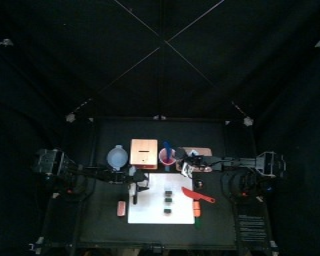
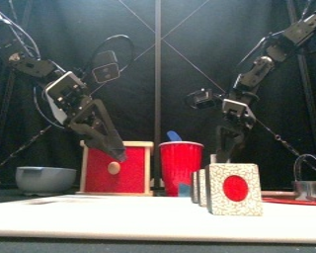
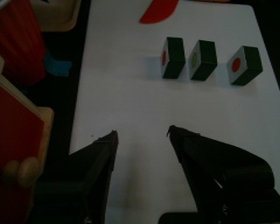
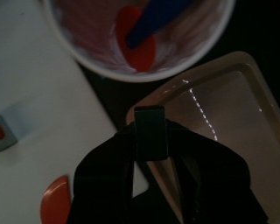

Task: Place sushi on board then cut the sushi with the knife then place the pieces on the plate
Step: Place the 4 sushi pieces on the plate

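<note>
Right end effector [image 4: 150, 144] grips sushi piece [image 4: 150, 121] above plate [image 4: 238, 98].

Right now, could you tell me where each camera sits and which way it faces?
Top: high above, facing down at the board; both arms show.
Front: low in front, level, facing the pieces; both arms show.
Left wrist: on left arm, facing the pieces; open left tool shows.
Right wrist: on right arm, facing the tray; right tool grips one piece.
Shared: top and left wrist show the knife.
</note>
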You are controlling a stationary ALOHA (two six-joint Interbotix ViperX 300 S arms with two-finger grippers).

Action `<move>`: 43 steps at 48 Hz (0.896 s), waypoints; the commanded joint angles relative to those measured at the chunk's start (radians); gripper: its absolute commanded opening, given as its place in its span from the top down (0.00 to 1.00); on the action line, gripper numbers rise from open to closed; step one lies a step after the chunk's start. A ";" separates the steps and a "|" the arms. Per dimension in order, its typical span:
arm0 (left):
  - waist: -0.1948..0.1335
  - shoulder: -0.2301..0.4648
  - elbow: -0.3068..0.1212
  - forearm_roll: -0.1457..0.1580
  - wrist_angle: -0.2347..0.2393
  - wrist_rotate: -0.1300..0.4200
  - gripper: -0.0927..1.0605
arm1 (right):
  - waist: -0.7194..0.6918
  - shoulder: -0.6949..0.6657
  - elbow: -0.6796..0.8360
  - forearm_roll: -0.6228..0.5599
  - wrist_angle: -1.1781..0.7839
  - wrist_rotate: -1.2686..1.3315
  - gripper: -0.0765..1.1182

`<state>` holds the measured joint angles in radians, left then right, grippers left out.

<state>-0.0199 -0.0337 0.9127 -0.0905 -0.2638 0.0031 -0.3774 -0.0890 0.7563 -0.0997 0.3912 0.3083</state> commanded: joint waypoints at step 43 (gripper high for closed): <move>0.006 -0.006 -0.008 -0.021 -0.003 -0.002 0.17 | 0.204 -0.058 -0.051 0.020 0.032 0.000 0.25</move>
<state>-0.0169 -0.0337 0.9143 -0.1058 -0.2623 0.0015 -0.2623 -0.1104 0.7440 -0.0874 0.4280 0.3099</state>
